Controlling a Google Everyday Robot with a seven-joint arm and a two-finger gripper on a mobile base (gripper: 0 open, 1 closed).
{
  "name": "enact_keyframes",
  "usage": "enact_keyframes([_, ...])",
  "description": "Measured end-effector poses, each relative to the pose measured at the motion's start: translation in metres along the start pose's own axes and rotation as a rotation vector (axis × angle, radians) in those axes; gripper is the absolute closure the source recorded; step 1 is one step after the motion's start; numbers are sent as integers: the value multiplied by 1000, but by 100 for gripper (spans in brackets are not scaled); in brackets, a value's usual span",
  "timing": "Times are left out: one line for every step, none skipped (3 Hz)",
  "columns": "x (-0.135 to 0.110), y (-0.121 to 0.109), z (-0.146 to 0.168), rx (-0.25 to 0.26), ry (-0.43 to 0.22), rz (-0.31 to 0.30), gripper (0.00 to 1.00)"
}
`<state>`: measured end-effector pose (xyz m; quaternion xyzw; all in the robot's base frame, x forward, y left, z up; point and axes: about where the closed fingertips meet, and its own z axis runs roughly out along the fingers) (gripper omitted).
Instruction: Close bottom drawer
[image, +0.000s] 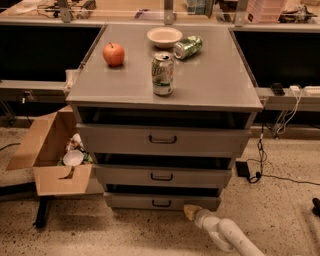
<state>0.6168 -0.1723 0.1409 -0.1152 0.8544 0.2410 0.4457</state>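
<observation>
The grey cabinet (165, 85) has three drawers, all standing slightly out. The bottom drawer (162, 201) is the slimmest, with a small dark bar handle (161, 203). A dark gap shows above its front panel. My gripper (191, 212) is at the end of a white arm (230, 237) that comes in from the lower right. Its tan tip sits at floor level against the lower right part of the bottom drawer's front, just right of the handle.
On the cabinet top stand a red apple (114, 54), an upright can (163, 74), a tipped green can (188, 47) and a white bowl (164, 36). An open cardboard box (52, 150) with trash stands left of the cabinet. Cables (260, 150) lie on the floor at right.
</observation>
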Motion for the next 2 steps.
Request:
enact_keyframes([2,3,1,-7,-1,6,100])
enact_keyframes([12,-21,-7,-20,-12,47,100])
